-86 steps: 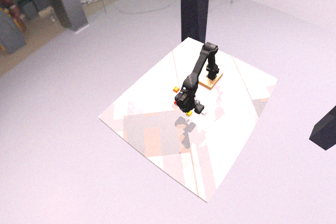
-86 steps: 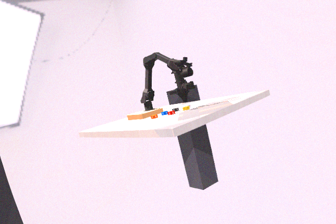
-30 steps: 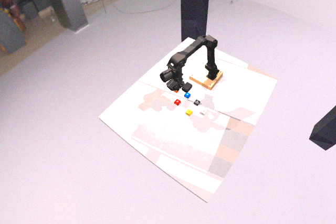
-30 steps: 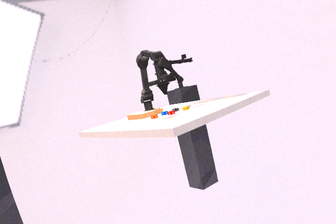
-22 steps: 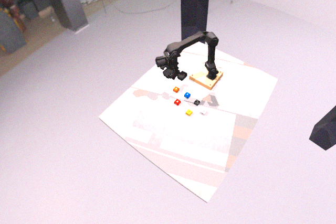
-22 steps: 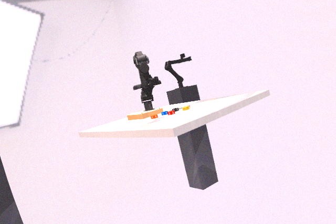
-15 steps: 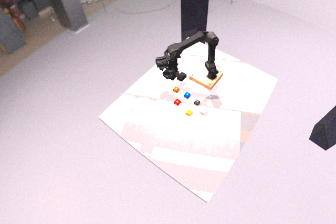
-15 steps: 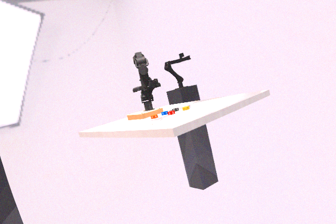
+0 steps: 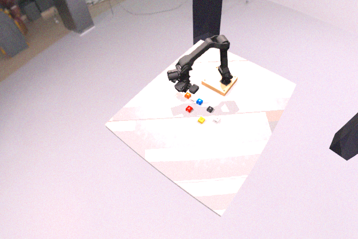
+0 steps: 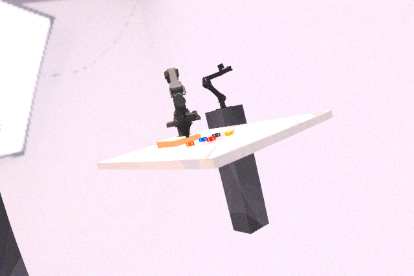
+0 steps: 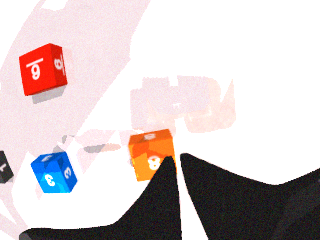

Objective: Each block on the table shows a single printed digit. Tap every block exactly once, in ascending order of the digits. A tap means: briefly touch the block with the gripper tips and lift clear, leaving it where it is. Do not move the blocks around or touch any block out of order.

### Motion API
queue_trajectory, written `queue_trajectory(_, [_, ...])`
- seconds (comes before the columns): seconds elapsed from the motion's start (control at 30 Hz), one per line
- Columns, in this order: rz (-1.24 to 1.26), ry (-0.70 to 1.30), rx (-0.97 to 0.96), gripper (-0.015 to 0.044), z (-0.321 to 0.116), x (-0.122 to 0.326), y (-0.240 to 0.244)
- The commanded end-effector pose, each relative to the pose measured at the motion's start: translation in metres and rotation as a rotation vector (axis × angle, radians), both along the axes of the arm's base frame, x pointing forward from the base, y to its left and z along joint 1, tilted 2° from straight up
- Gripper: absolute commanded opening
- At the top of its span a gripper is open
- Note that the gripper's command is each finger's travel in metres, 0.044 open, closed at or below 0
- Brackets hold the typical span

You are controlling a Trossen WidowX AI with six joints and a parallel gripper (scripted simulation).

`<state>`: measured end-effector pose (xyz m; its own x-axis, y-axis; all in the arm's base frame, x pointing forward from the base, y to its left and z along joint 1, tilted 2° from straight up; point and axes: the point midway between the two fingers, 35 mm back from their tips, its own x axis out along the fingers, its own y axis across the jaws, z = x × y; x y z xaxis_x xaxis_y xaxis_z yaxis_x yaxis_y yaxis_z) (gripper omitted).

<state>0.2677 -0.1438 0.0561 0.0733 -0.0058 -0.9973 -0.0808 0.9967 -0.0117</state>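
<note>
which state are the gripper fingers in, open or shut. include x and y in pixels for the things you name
Shut: the black fingers (image 9: 188,90) (image 10: 187,136) nearly meet at their tips, with no block between them.
</note>
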Motion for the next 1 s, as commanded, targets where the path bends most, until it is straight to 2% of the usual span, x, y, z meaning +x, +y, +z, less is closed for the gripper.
queue_trajectory(0.0, [0.004, 0.015, 0.012, 0.0020, -0.012, -0.004, 0.003])
queue_trajectory(0.67, [0.004, 0.015, 0.012, 0.0020, -0.031, -0.003, 0.003])
queue_trajectory(0.77, [0.004, 0.014, 0.011, 0.0020, -0.004, -0.004, 0.003])
queue_trajectory(0.93, [0.004, 0.015, 0.012, 0.0020, 0.000, -0.005, 0.003])
queue_trajectory(0.97, [0.005, 0.015, 0.013, 0.0046, 0.000, -0.004, 0.004])
